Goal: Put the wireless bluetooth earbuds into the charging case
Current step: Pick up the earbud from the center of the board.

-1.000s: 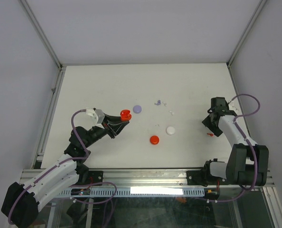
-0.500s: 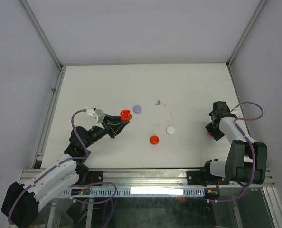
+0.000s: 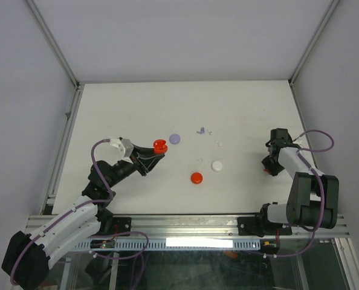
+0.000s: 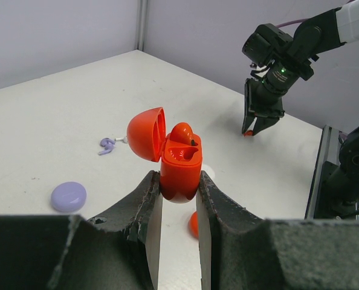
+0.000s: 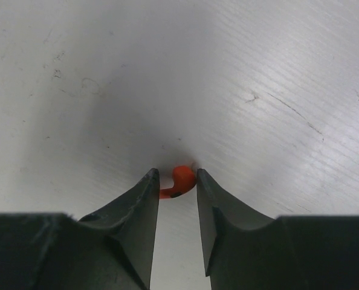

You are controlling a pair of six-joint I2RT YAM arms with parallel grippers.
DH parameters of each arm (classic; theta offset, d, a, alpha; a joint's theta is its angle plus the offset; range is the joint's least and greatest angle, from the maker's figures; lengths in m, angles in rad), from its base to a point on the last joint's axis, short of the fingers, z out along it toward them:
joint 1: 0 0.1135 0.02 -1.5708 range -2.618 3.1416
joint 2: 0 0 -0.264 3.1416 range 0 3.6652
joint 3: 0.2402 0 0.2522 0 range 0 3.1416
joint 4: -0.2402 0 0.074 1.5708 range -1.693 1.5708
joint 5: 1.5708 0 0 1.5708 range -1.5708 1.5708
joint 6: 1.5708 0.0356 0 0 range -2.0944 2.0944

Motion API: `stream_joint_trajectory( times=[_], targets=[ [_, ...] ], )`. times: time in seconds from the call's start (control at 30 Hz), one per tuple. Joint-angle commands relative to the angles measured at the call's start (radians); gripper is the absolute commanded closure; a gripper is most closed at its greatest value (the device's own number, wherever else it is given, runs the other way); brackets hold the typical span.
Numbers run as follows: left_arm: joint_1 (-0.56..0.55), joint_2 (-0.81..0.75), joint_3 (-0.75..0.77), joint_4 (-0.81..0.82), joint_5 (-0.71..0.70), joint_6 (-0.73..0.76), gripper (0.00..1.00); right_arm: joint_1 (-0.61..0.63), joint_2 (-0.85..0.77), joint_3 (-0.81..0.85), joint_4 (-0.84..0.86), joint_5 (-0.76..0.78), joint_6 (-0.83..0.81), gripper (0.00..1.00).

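My left gripper point(image 3: 156, 153) is shut on the lower half of a red charging case point(image 4: 181, 172), held upright above the table with its lid point(image 4: 148, 133) swung open. One red earbud point(image 4: 182, 131) sits in the case. At the right of the table my right gripper point(image 3: 267, 170) points down at the surface. Its jaws stand against both sides of a red earbud point(image 5: 182, 178) that lies on the table, the stem at the left finger and the head at the right finger. The left wrist view shows that gripper point(image 4: 258, 124) in the distance, tips on the table.
A lilac disc point(image 3: 174, 138), a white disc point(image 3: 217, 165) and a red disc point(image 3: 196, 177) lie mid-table. Tiny lilac earbuds point(image 3: 200, 130) and white earbuds point(image 3: 218, 143) lie behind them. Frame posts and walls close in the table's sides.
My right gripper dropped to the table and its jaws narrowed around the red earbud. The left gripper and the case stayed put.
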State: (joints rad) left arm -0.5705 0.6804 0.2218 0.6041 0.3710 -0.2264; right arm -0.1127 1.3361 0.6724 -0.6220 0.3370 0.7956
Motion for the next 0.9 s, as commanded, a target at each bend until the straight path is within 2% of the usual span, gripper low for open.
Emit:
stream_joint_trajectory(
  times=[0.0, 0.2, 0.4, 0.57, 0.87],
  targets=[
    [-0.008, -0.007, 0.042, 0.036, 0.008, 0.010, 1.00, -0.008, 0.013, 0.003, 0.018, -0.008, 0.019, 0.67],
    [-0.008, -0.004, 0.043, 0.038, 0.011, 0.006, 1.00, -0.007, 0.015, 0.009, 0.025, -0.025, -0.010, 0.72],
    [-0.008, 0.005, 0.042, 0.048, 0.020, -0.003, 1.00, -0.005, 0.014, 0.007, 0.070, -0.103, -0.060, 0.84],
    [-0.008, 0.014, 0.035, 0.072, 0.022, -0.019, 1.00, 0.020, -0.004, 0.017, 0.099, -0.136, -0.106, 0.86],
    [-0.008, 0.084, 0.010, 0.168, 0.042, -0.049, 1.00, 0.215, -0.066, 0.079, 0.141, -0.117, -0.174, 0.90]
  ],
)
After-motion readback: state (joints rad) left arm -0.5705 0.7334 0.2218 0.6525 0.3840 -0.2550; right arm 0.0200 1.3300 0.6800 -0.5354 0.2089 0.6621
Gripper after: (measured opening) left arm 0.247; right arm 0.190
